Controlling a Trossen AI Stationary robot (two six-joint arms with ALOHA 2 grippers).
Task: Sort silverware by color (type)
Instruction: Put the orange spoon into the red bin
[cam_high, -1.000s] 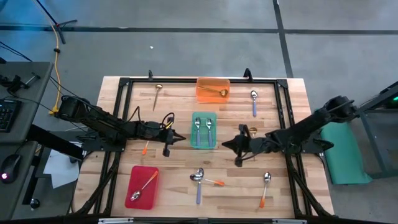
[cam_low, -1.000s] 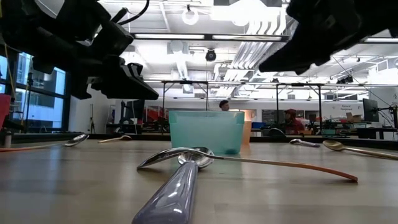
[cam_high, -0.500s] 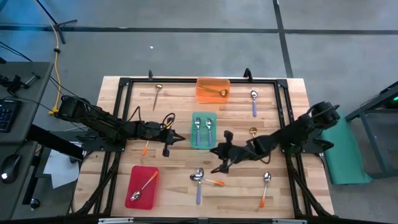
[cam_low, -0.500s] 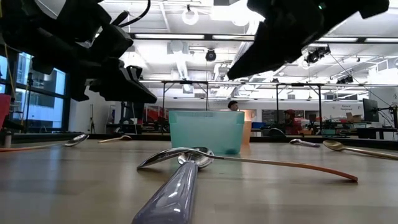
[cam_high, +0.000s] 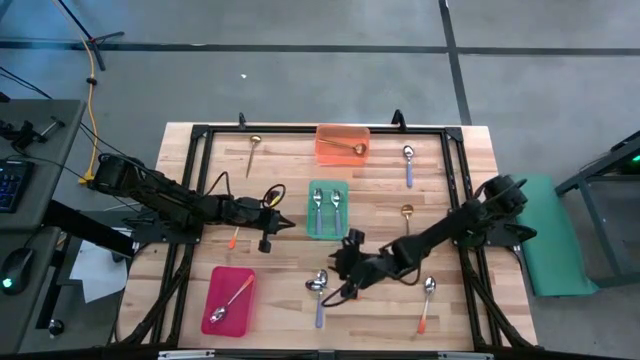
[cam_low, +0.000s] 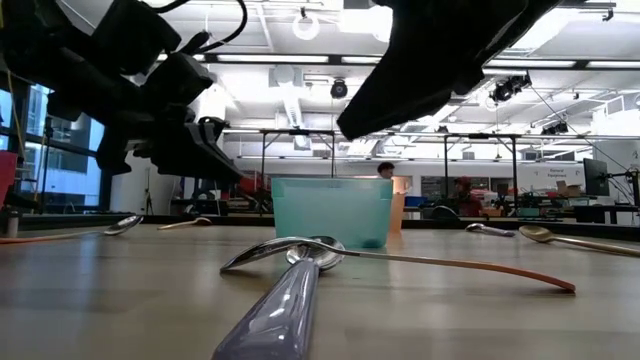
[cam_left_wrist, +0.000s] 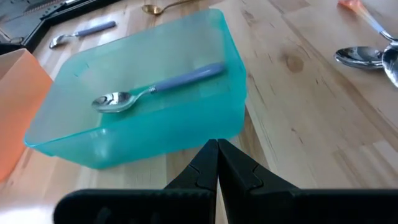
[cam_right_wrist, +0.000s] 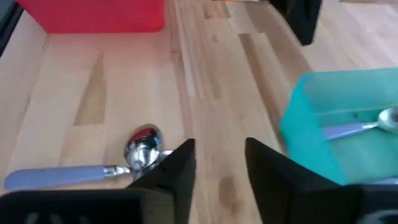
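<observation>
Right gripper (cam_high: 345, 268): fingers parted, empty, poised over the crossed purple spoon (cam_high: 319, 300) and orange spoon (cam_high: 341, 292) so you can lift one. Left gripper (cam_high: 281, 223): closed, idle beside green tray (cam_high: 326, 188).

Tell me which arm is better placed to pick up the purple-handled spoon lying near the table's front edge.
The right. Its gripper hovers beside that spoon, jaws open, with the spoon's bowl just ahead of them. The left gripper, jaws shut, waits by the green tray.
</observation>
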